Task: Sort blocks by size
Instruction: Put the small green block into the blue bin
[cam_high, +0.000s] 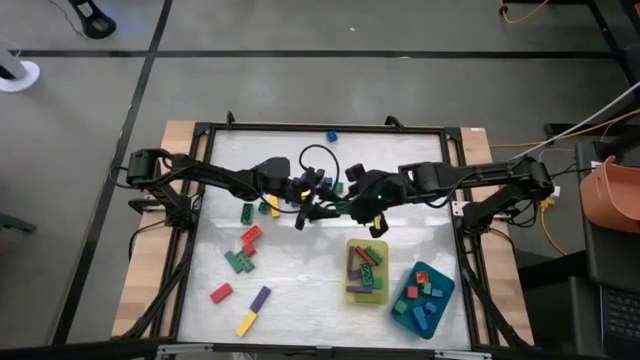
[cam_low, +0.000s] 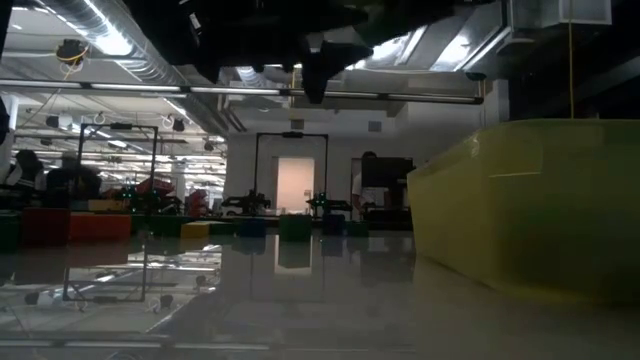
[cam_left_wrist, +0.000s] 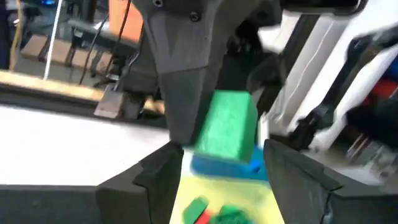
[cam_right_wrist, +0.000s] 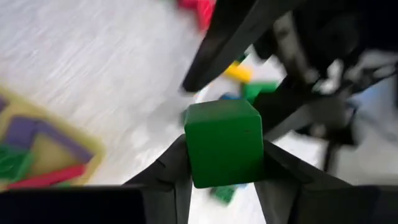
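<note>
The right gripper is pinching one green block. The left gripper is facing it, fingers spread. Two trays are lying just below them: one yellow tray, one teal tray.

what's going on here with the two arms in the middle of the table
The two arms meet above the table's middle. The right tool is shut on a green block, and the left tool stands open right beside it. Some blocks already lie in the yellow tray and the teal tray; others are still loose on the table.
</note>
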